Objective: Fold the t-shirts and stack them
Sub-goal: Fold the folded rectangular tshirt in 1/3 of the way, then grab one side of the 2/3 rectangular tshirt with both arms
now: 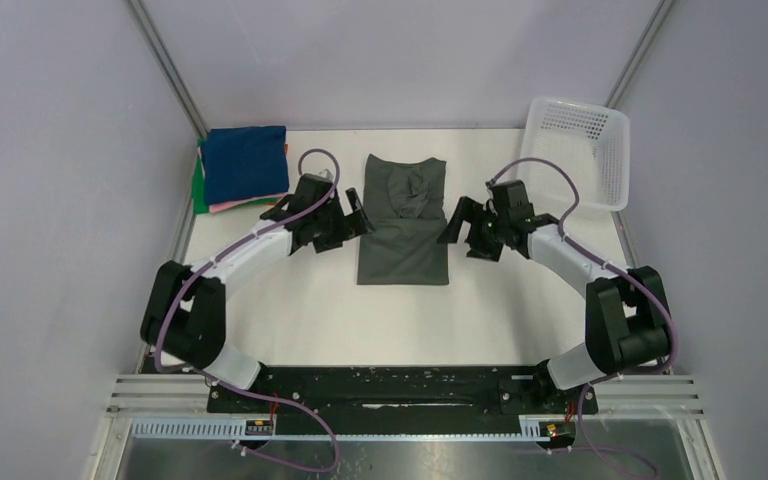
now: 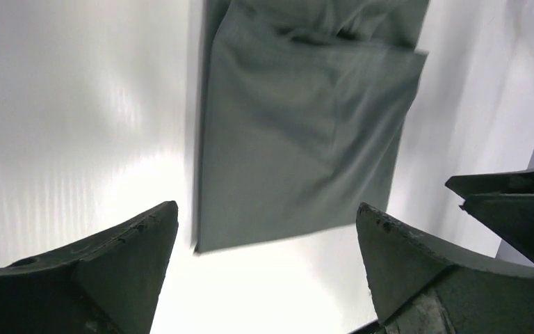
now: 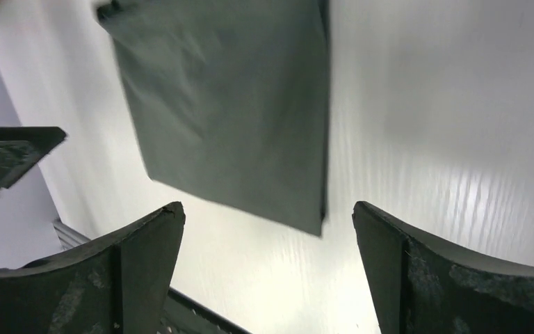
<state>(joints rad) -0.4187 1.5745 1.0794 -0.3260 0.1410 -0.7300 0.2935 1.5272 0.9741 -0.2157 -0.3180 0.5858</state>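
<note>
A: White table (image 1: pixel 290 320), grey-green shirt (image 1: pixel 403 220) at centre, sides folded in, near end folded up over the middle, not yet stacked. At 10 o'clock sits the folded stack (image 1: pixel 245 165).
B: Grippers?
A: Both spread, empty: left gripper (image 1: pixel 357 215) at its 9, right gripper (image 1: pixel 455 228) at 3.

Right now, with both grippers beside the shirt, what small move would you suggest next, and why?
Probably move the open left gripper and right gripper toward the near corners of the shirt. It lies as a short rectangle, hem end already folded up once, sleeves tucked in, unheld, so another crosswise fold seems due before it joins the stack.
</note>
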